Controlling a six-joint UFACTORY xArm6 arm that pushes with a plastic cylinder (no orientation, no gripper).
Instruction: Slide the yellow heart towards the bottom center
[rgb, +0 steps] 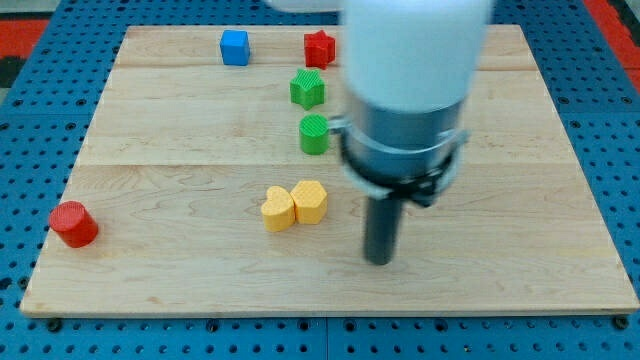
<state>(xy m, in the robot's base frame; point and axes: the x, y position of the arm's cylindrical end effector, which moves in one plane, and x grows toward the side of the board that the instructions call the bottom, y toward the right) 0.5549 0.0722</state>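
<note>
The yellow heart (278, 209) lies just below the board's middle, touching a second yellow block (310, 201), roughly hexagonal, on its right. My tip (378, 260) is moving just over the board to the right of and a little below both yellow blocks, apart from them. The arm's white and dark body hangs over the upper right part of the view.
A wooden board (180, 270) on a blue pegboard. A red cylinder (73, 224) sits at the left edge. A blue cube (235, 47) and a red star-like block (319, 47) are at the top. A green star-like block (308, 89) and a green cylinder (314, 133) stand above the yellow blocks.
</note>
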